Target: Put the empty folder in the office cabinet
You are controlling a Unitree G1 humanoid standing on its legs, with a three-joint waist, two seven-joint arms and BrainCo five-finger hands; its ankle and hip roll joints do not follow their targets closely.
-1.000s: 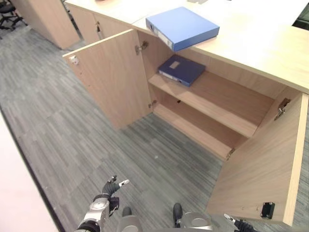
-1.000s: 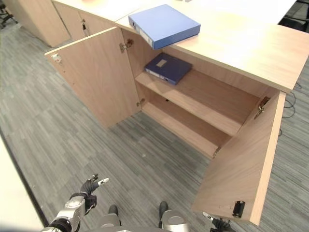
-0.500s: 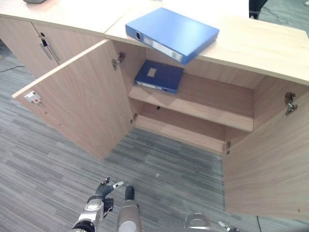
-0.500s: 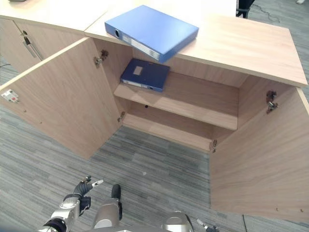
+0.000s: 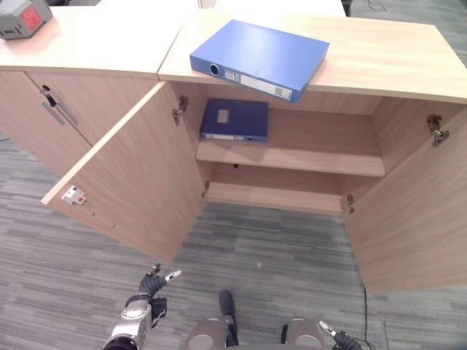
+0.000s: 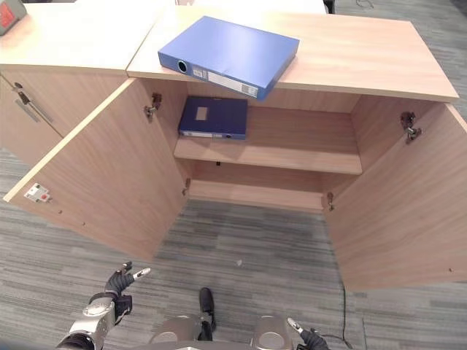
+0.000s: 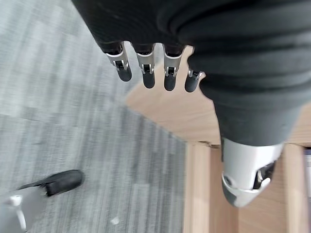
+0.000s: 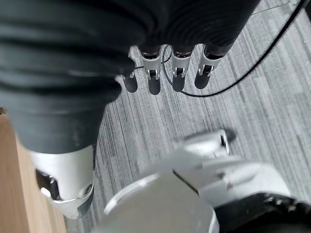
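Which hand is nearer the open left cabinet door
Left. The left hand hangs low just in front of the left cabinet door; the right hand is low on the far side.

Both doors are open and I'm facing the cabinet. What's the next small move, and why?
Probably keep stepping and turning to line up with the cabinet and the blue folder lying on its top, overhanging its front edge. Both the left hand and right hand hang low, open and empty, and the upper shelf has bare room beside the darker folder.
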